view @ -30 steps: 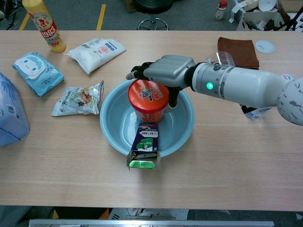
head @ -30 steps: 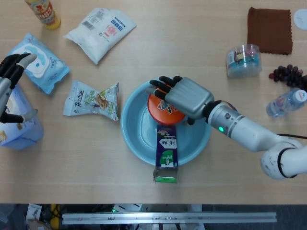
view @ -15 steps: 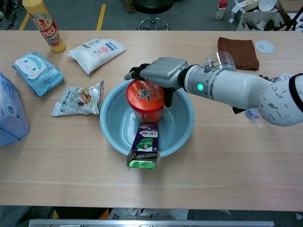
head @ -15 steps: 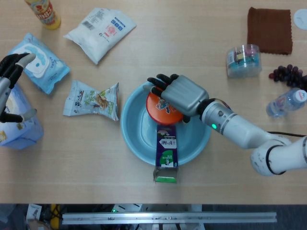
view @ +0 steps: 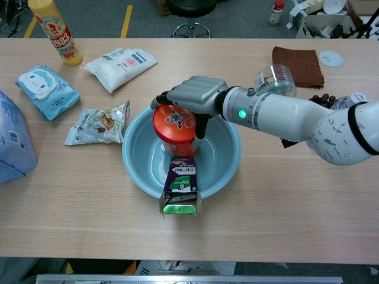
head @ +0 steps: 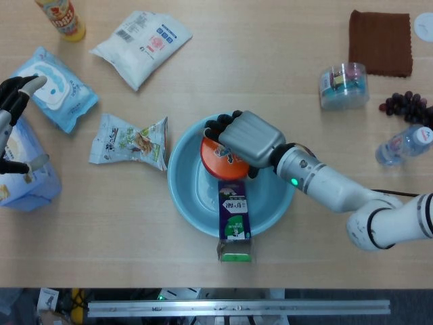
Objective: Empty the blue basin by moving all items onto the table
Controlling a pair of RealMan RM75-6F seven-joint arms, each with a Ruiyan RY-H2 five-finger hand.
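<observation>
The blue basin (head: pixel 270 206) (view: pixel 220 160) sits at the table's middle. Inside it stands an orange instant-noodle cup (head: pixel 220 160) (view: pixel 173 133). My right hand (head: pixel 245 139) (view: pixel 192 96) lies over the cup's top, its fingers curled down around the lid and sides. A purple and green drink carton (head: pixel 233 217) (view: pixel 180 186) leans over the basin's near rim, its green end in the air. My left hand (head: pixel 13 108) hovers at the far left edge above a blue package (head: pixel 27 183), fingers spread and holding nothing.
A snack bag (head: pixel 130 141), blue wipes pack (head: pixel 54 87), white pouch (head: pixel 142 44) and yellow bottle (head: pixel 62 17) lie to the left. A clear container (head: pixel 344 85), brown cloth (head: pixel 380 42), grapes (head: pixel 404 103) and water bottle (head: pixel 404 143) are at the right.
My right hand has moved left and down onto the noodle cup, and its fingers have curled around it. The cup and basin have shifted slightly left. The left hand has not moved.
</observation>
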